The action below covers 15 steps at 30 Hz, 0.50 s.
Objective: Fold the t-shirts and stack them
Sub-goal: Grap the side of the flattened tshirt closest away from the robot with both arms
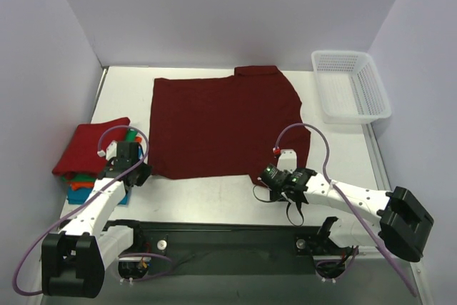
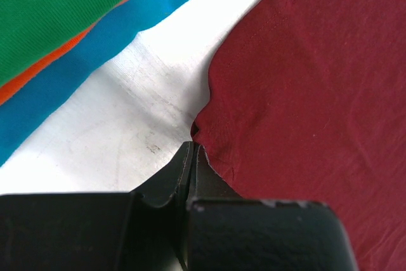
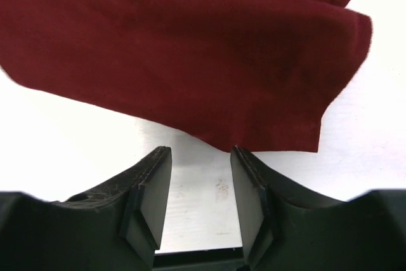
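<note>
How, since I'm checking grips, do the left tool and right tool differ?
The left tool is shut, pinching the maroon t-shirt at its edge; the right tool is open, holding nothing. The left tool is at the shirt's near left corner, beside the folded stack; the right tool at its near right corner. Both sit low at its near edge.

the top camera sits high above and behind the arms, looking down and forward over the whole table [image 1: 214, 194], with the arm bases along its bottom edge. the left wrist camera rides just behind the left gripper [image 2: 193, 152], very close to the tabletop, facing the near left corner of the maroon shirt [image 2: 317, 93] and the folded stack [image 2: 57, 23] beside it. the right wrist camera sits just as low behind the right gripper [image 3: 200, 157], facing the shirt's near right corner. all three views share that shirt.
</note>
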Each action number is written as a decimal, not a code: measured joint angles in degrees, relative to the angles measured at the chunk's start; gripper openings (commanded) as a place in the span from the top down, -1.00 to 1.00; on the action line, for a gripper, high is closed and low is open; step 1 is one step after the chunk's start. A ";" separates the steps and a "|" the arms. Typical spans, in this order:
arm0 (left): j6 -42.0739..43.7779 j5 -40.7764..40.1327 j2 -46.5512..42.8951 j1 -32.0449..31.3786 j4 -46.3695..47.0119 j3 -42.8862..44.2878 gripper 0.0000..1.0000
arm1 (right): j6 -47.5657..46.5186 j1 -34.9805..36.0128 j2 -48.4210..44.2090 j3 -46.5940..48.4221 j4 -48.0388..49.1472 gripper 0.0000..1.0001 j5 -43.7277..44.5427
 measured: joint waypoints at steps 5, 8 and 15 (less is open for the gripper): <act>0.24 0.15 -0.02 0.00 0.02 0.00 1.00 | -0.37 -0.85 3.06 -0.31 1.75 0.21 -0.13; 0.37 0.15 -0.02 0.00 0.00 0.02 1.00 | -0.87 -2.78 3.67 -0.31 3.13 0.24 -0.61; 0.46 0.28 -0.02 0.00 0.00 0.00 1.00 | -2.82 -6.19 4.92 -0.31 5.16 0.70 -1.99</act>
